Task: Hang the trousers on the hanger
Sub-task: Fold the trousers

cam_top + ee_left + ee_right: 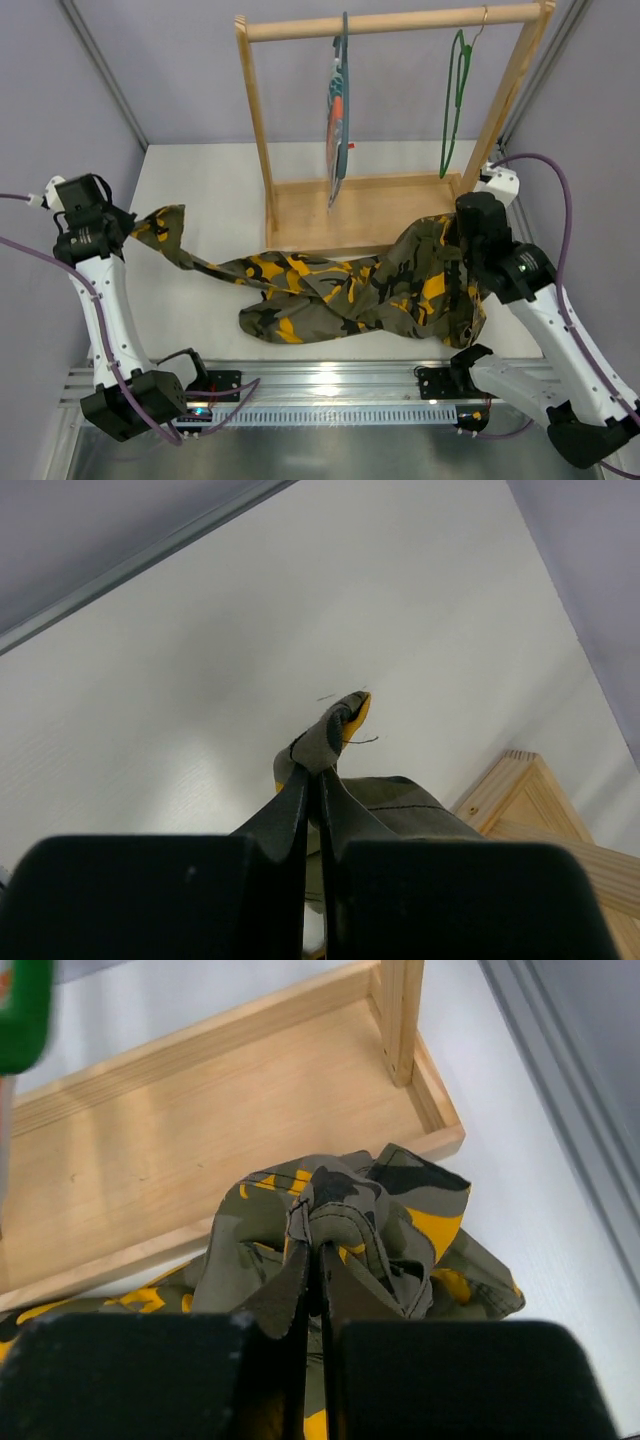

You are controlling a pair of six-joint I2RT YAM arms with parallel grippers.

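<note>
The camouflage trousers (340, 290) stretch across the table in front of the wooden rack. My left gripper (128, 226) is shut on one leg end (330, 735) and holds it up at the left. My right gripper (462, 232) is shut on a bunched fold of the trousers (330, 1210) at the right, by the rack's base. The green wire hanger (456, 100) hangs by its hook from the rack's top rail at the right, above my right gripper.
The wooden rack (390, 20) has a flat base tray (340, 210) behind the trousers. A blue-grey hanger with a striped cloth (338, 110) hangs from the rail's middle. Grey walls close in on both sides. A metal rail runs along the near edge.
</note>
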